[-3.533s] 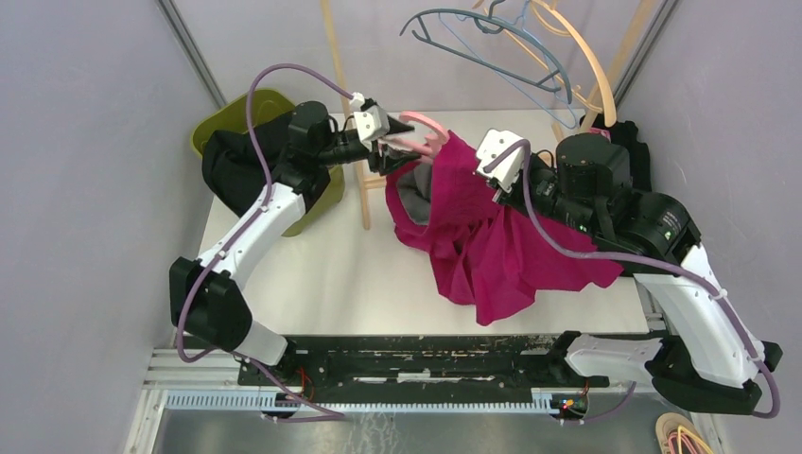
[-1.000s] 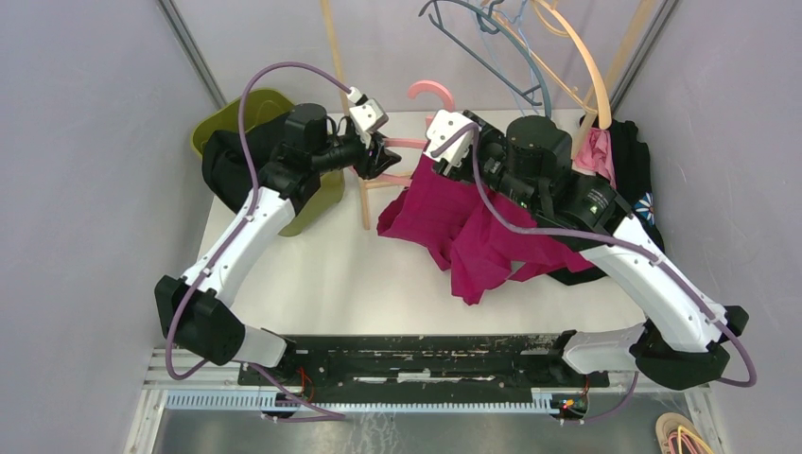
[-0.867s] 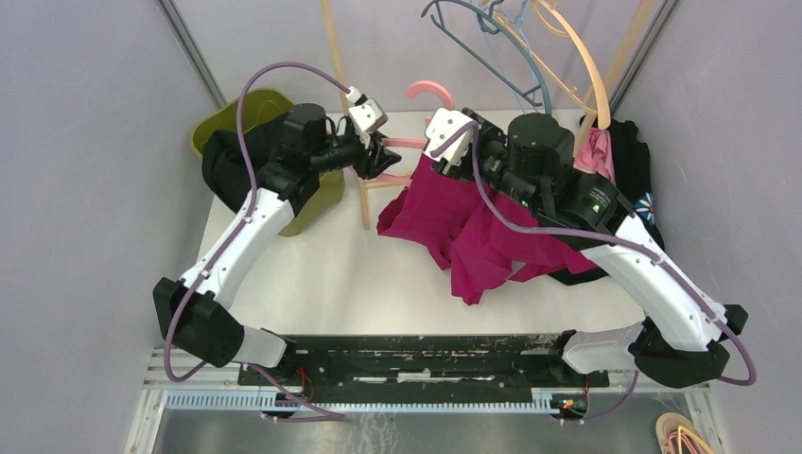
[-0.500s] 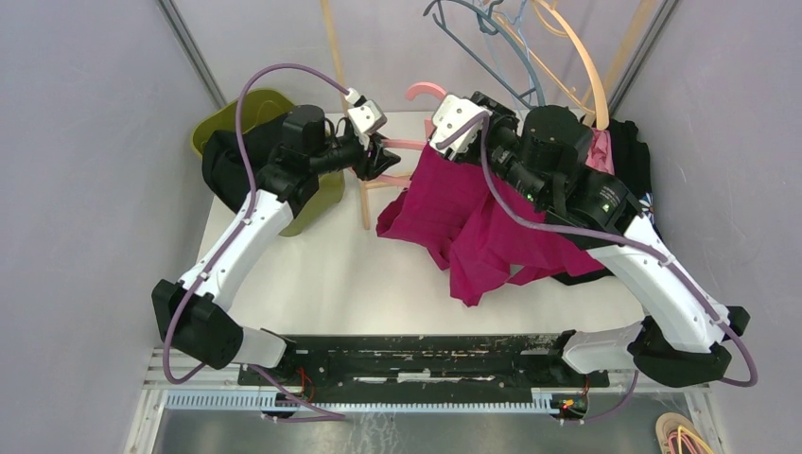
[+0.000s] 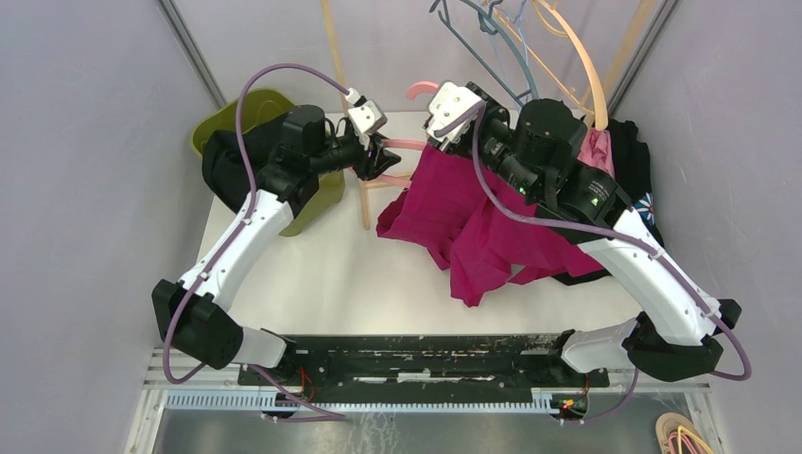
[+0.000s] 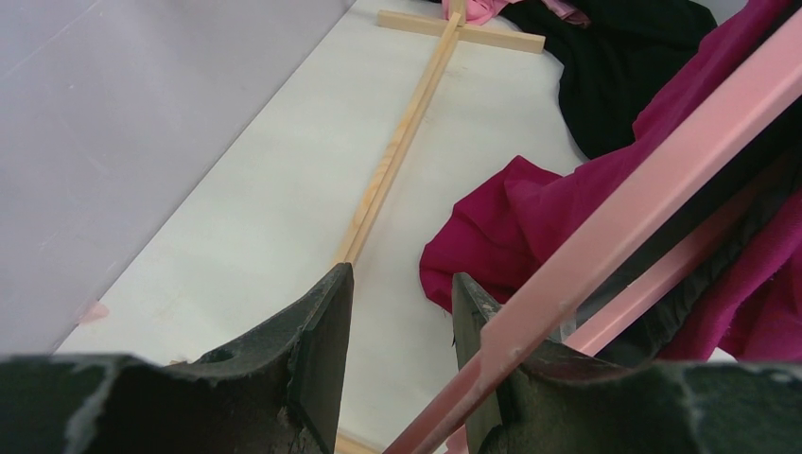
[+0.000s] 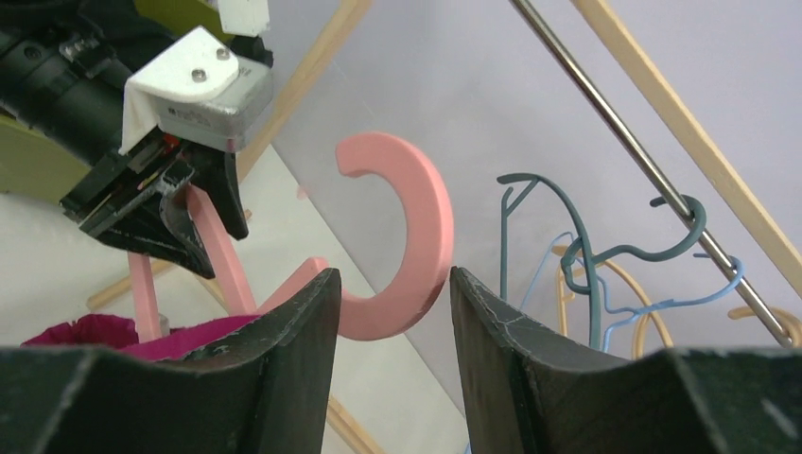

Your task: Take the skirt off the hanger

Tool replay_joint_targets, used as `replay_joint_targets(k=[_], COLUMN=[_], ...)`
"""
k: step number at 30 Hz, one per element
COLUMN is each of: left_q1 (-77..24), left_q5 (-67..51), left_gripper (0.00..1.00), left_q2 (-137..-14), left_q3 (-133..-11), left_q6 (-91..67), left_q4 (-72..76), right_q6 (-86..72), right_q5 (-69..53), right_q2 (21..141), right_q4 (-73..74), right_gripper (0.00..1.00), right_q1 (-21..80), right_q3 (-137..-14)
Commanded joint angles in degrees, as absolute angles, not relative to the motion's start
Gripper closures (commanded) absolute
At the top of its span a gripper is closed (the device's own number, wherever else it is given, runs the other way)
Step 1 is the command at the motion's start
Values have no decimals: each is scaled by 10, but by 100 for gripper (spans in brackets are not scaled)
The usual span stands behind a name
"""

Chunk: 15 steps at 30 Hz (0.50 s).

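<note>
At the tips of the left gripper (image 6: 402, 281), clamped at a middling gap on one arm of the pink hanger (image 6: 643, 180), held up off the table. At the right gripper (image 7: 388, 281), set part-way apart, with the lower curve of the hook (image 7: 426, 227) showing in the gap; cannot tell whether nipping anything. Just below, draped from the hanger's bars: the magenta skirt (image 5: 473, 218), bunched at the top, hem spilling onto the white table (image 6: 265, 208) beside a black garment (image 6: 624, 85). Judging by the folds: soft, light and limp, not fragile, prone to drag and catch at the waistband. Best taken at the waistband edge close to the bar and drawn off along the free arm, hanger kept steady; no tugging at the loose hem.
</note>
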State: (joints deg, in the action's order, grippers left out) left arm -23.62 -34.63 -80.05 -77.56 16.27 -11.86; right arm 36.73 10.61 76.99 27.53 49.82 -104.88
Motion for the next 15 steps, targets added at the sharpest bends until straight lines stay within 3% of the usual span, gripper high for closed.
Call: replay_joint_targets(k=[1,9,15], left_q1=[-238,-238,-238], left_q5=[-374,-369,-370], left_gripper=[97,97,97], left_q2=[-771,-766,-768], left_q3=[-793,-794,-796], left_q6=[129,134,133], left_q4=[-55,-62,-61], right_q6=[333,273,237], right_q5=[98,97,49], right_q2=[769,773,749], right_q4=[199,182,263], right_gripper=[48,49,49], right_q1=[501,490,486], right_q3=[-1058,-1034,-1055])
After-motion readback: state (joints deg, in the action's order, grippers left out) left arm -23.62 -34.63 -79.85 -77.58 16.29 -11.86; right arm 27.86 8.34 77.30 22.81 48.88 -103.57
